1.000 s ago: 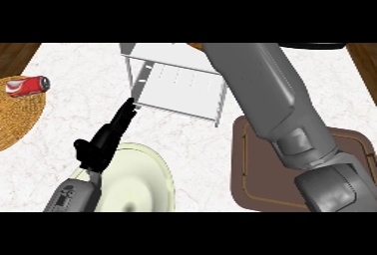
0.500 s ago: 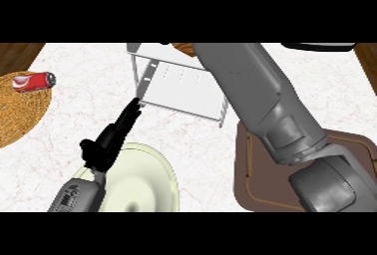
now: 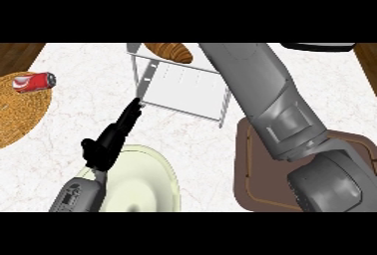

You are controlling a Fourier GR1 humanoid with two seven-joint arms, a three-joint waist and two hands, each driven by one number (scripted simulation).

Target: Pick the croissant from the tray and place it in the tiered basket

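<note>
The brown croissant (image 3: 171, 51) lies on the upper tier of the white wire tiered basket (image 3: 180, 89), by that tier's near edge, partly cut off by the view's top. My grey right forearm rises from the lower right and crosses the basket's right side. Its hand is past the top edge and does not show, so I cannot tell whether it touches the croissant. The dark brown tray (image 3: 346, 164) sits at the lower right, mostly under that arm. My left hand (image 3: 109, 142) is open, with its straight fingers pointing at the basket's near left corner.
A pale green plate (image 3: 151, 182) lies under my left wrist at the bottom. A red can (image 3: 33, 82) lies on a round woven mat (image 3: 15, 114) at the left edge. A dark object shows at the top right corner.
The right arm has barely moved. The croissant has come into view on the basket's upper tier, by that tier's near edge. The left hand has barely moved.
</note>
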